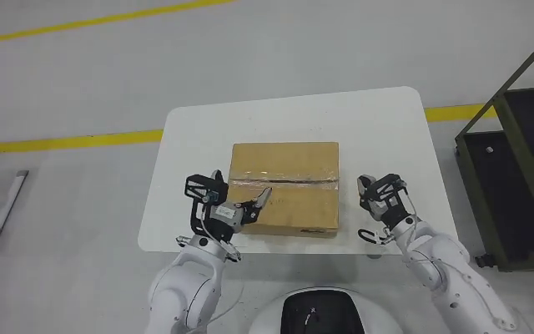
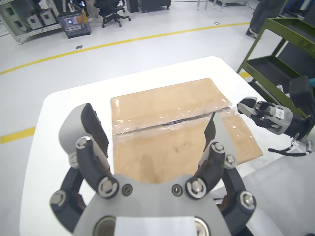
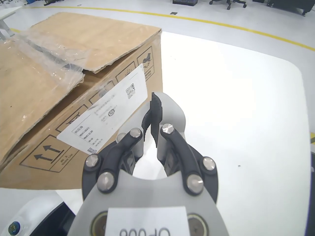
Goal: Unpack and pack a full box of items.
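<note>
The box (image 1: pixel 285 171) (image 2: pixel 160 99) (image 3: pixel 73 37) sits in the middle of the table (image 1: pixel 375 125) (image 2: pixel 73 94) (image 3: pixel 233 99), with its flaps down. Taking the box's centre as the clock's centre in the top view, the left gripper (image 1: pixel 232 193) (image 2: pixel 152 119) is at about 9 o'clock. Its jaws are spread wide, straddling the box's left edge. One finger (image 1: pixel 262 198) (image 2: pixel 213 126) is over the near flap and the other (image 1: pixel 200 184) (image 2: pixel 92 124) is over the table just beside the box. I cannot tell whether either one touches the cardboard.

The right gripper (image 1: pixel 377 187) (image 3: pixel 153 114) (image 2: pixel 247 106) is at 3 o'clock, with its pads pressed together on nothing. It is near the box's right wall but apart from it, over bare tabletop.

The box is plain brown corrugated cardboard, broad and flat-topped. Its flap edges are ragged and slightly lifted at the right end. Clear tape (image 1: pixel 284 178) (image 2: pixel 172 121) (image 3: pixel 44 50) runs along the centre seam from 9 to 3 o'clock. The tape is glossy and wrinkled, and its loose end is crumpled over the right edge. The right wall carries a white paper label (image 3: pixel 108 109) stuck on at a tilt, along with printed handling symbols. The table is white, smooth and round-cornered.

The grippers have grey metal fingers lined with dark, ribbed pads. At 3 o'clock, past the table's edge, stands a green metal cart (image 1: pixel 501 167) (image 2: pixel 283 57) with dark shelves.
</note>
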{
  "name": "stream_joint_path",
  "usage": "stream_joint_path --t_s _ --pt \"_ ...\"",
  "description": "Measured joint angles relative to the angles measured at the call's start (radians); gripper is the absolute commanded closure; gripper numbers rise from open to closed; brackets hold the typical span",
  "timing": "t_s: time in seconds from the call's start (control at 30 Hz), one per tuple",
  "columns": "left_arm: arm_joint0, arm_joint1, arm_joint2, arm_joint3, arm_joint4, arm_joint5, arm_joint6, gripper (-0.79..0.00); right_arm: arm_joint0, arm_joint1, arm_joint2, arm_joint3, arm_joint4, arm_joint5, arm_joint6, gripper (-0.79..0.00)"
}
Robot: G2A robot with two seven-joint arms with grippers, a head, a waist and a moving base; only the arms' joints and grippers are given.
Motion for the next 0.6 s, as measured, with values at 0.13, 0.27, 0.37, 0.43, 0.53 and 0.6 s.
stream_joint_path --t_s 0.13,0.27,0.37,0.43,0.53,0.6 --pt "-0.061 -0.005 0.087 0.043 0.034 -0.042 -0.038 -0.785 -0.038 0.006 0.038 -0.044 -0.01 0.011 -0.006 0.0" --pt "-0.116 -0.004 0.15 0.073 0.145 -0.109 -0.055 -0.785 -0.063 0.012 0.066 -0.073 -0.016 0.004 -0.01 0.0" --pt "-0.115 -0.004 0.149 0.073 0.145 -0.106 -0.055 -0.785 -0.075 0.014 0.084 -0.079 -0.008 0.0 -0.018 0.0" --pt "-0.115 -0.004 0.148 0.073 0.138 -0.106 -0.055 -0.785 -0.082 0.016 0.095 -0.08 0.002 -0.006 -0.024 0.0" --pt "-0.115 -0.004 0.148 0.073 0.138 -0.106 -0.055 -0.785 -0.095 0.018 0.112 -0.082 0.014 -0.012 -0.032 0.0" --pt "-0.115 -0.004 0.148 0.073 0.139 -0.106 -0.055 -0.785 -0.103 0.02 0.121 -0.082 0.022 -0.017 -0.038 0.0"
